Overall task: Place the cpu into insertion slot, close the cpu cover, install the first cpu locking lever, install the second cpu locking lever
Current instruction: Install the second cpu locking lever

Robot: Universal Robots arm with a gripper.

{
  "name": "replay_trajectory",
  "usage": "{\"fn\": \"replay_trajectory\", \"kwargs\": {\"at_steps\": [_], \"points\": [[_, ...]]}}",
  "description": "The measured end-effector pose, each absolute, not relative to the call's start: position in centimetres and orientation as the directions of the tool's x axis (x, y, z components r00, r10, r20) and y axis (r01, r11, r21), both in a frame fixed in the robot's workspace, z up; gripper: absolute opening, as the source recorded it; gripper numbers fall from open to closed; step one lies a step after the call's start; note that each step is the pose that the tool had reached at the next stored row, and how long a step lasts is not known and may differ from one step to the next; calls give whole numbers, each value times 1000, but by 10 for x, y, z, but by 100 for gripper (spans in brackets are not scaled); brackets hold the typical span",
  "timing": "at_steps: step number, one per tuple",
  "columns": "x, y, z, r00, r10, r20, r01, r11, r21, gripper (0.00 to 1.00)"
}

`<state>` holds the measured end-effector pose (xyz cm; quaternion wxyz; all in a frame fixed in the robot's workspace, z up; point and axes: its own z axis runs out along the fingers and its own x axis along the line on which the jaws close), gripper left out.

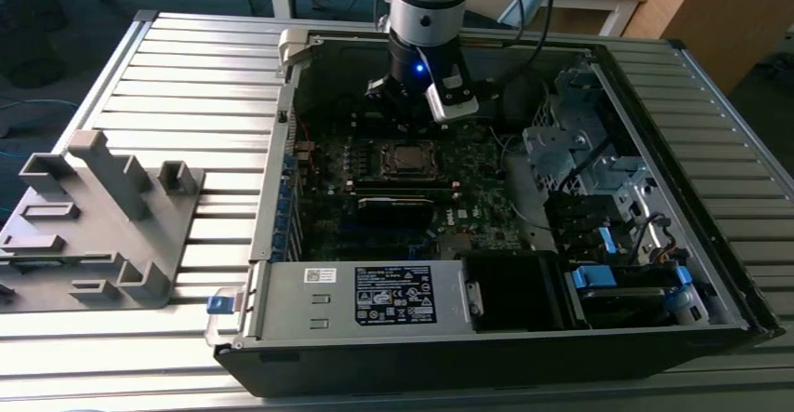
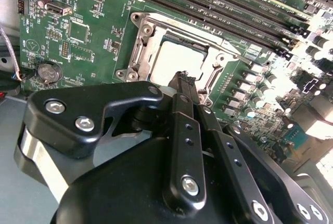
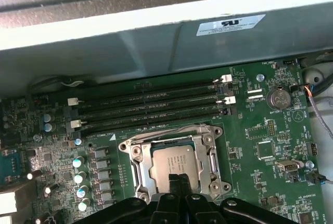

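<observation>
Cpu (image 3: pixel 174 164) sits in the insertion slot (image 3: pixel 136 168) under the cpu cover (image 3: pixel 214 162); fingers (image 3: pixel 178 185) clenched together, empty, just above it.

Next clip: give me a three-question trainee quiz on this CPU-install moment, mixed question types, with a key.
1. True or false: the cpu already lies in the insertion slot.
2. In both wrist views, the gripper is nearest to: A) the cpu, B) the coin cell battery, C) the memory slots.
3. Fill in: in the exterior view, the grey fixture sits outside the computer case, on that view's ____.

Key: 1 true; 2 A; 3 left.
</observation>
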<state>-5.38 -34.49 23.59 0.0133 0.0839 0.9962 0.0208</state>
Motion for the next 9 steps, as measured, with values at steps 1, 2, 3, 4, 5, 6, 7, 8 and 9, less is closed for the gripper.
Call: {"fn": "replay_trajectory", "kwargs": {"at_steps": [1,2,3,4,5,6,7,8,9], "points": [[-54,-345,236,-986,168,-23,167,985,44,11],[-54,-345,236,-986,168,-23,167,985,44,11],[-54,-345,236,-986,168,-23,167,985,43,11],[-54,-345,236,-986,168,-23,167,985,44,11],[-54,-345,236,-986,168,-23,167,985,43,11],[-54,-345,237,-986,168,-23,167,985,43,11],[-54,-345,238,-986,168,-23,167,985,43,11],[-54,-345,239,-986,168,-23,167,985,44,11],[-54,-345,240,-986,168,-23,167,985,44,11]]}}
